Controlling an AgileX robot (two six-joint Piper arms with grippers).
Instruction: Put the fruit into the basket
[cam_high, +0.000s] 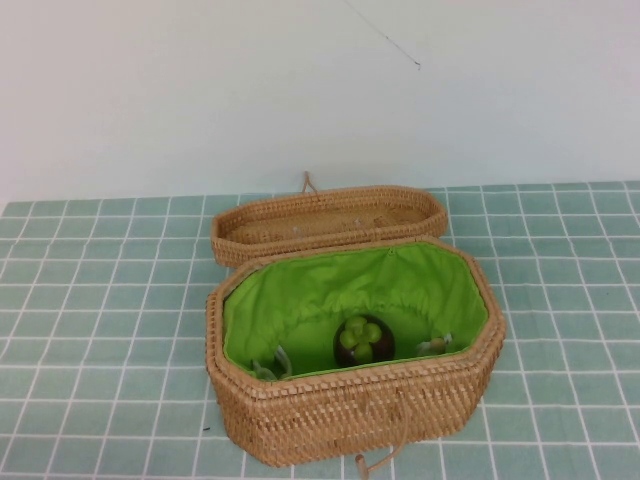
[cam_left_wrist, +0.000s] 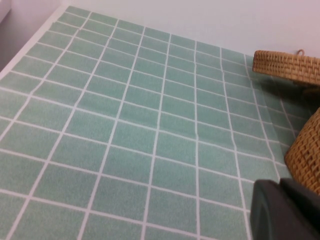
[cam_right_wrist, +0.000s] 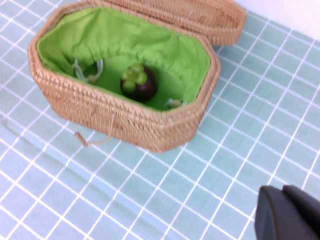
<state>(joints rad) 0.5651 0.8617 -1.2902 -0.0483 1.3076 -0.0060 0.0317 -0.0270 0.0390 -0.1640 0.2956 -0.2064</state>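
The fruit (cam_high: 362, 340), dark maroon with a light green lobed cap, lies inside the open wicker basket (cam_high: 350, 405) on its bright green lining, near the front wall. It also shows in the right wrist view (cam_right_wrist: 138, 81), inside the basket (cam_right_wrist: 125, 120). The lid (cam_high: 330, 222) is folded back behind the basket. My left gripper (cam_left_wrist: 280, 187) is shut and empty, raised over the tiled cloth, away from the basket. My right gripper (cam_right_wrist: 282, 192) is shut and empty, raised above the cloth, away from the basket. Neither gripper shows in the high view.
A green tiled cloth (cam_high: 100, 300) covers the table up to a white back wall. A cord loop (cam_high: 385, 460) hangs from the basket's front. White drawstring ends (cam_high: 270, 365) lie inside the lining. The lid's edge (cam_left_wrist: 287, 65) shows in the left wrist view.
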